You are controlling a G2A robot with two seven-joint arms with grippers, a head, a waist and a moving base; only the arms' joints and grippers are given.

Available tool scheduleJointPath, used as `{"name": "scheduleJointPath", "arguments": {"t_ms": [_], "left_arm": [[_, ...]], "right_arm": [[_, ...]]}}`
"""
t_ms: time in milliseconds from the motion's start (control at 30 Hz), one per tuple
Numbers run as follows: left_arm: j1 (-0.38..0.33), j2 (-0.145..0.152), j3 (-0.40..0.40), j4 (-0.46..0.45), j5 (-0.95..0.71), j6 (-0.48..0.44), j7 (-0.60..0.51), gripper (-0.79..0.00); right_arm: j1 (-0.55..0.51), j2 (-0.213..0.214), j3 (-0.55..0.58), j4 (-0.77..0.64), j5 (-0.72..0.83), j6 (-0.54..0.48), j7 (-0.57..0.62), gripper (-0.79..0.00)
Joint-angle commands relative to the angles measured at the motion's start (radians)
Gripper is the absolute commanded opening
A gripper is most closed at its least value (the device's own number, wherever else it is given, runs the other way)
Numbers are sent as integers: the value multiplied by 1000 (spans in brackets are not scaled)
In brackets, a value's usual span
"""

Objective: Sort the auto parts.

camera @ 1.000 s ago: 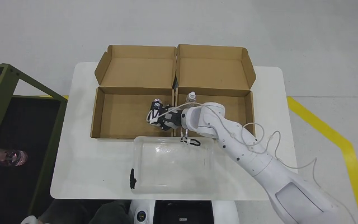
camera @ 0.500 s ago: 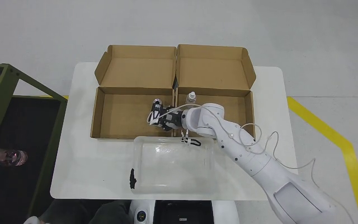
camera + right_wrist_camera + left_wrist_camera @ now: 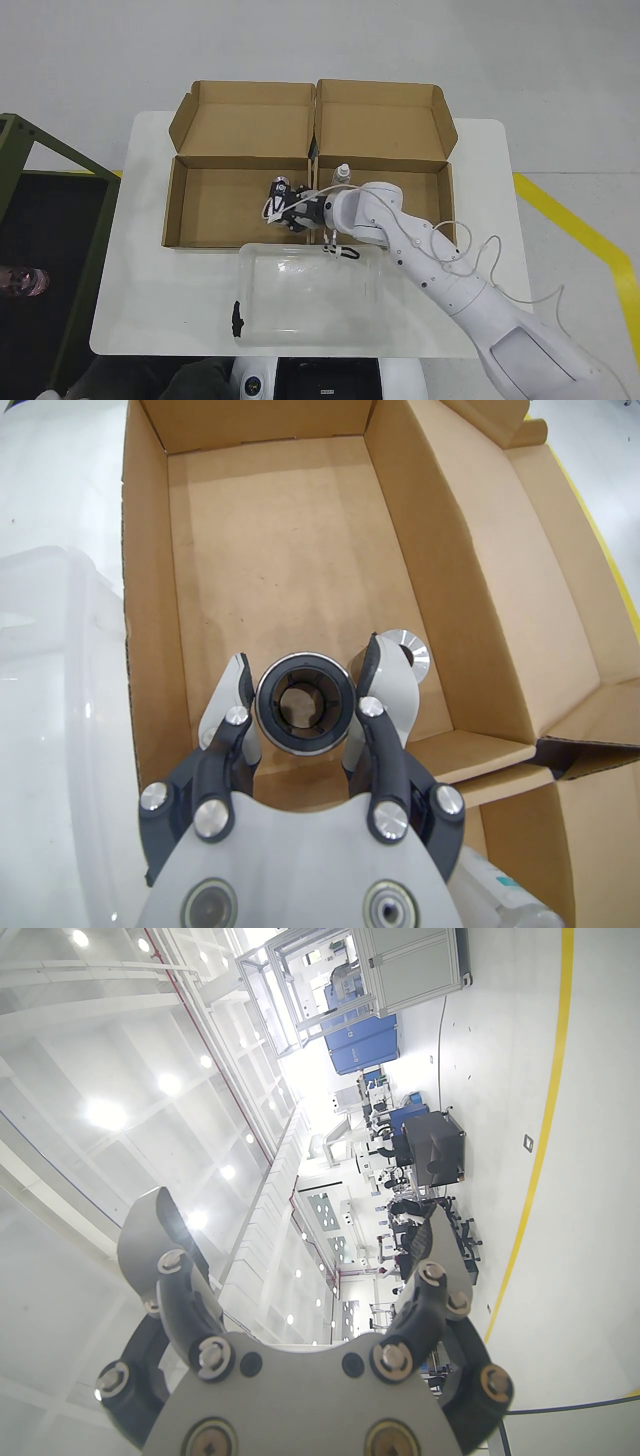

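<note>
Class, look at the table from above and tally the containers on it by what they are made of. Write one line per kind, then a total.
Cardboard boxes: 2
Clear plastic bin: 1
Total: 3 containers

1. White rounded-corner counter [image 3: 150,290]: flat, carries 3 containers.
2. Far side: 2 open brown cardboard boxes, left box [image 3: 172,205] & right box [image 3: 425,205], touching side by side, lids folded back.
3. Near edge: clear plastic bin [image 3: 300,300], just in front of both boxes, approx. centred.
</note>
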Motion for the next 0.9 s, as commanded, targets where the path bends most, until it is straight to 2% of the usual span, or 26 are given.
{"name": "scheduleJointPath", "arguments": {"t_ms": [0, 367, 600, 867], "left_arm": [[0, 0, 0, 0, 0, 0, 0, 0], [0, 0, 0, 0, 0, 0, 0, 0], [0, 0, 0, 0, 0, 0, 0, 0], [0, 0, 0, 0, 0, 0, 0, 0]], "right_arm": [[-2, 1, 8, -16, 3, -5, -3, -394], [-52, 28, 95, -191, -6, -43, -9, -363], [-145, 61, 182, -334, -8, -98, 3, -360], [-274, 104, 288, -451, -15, -195, 13, -302]]}}
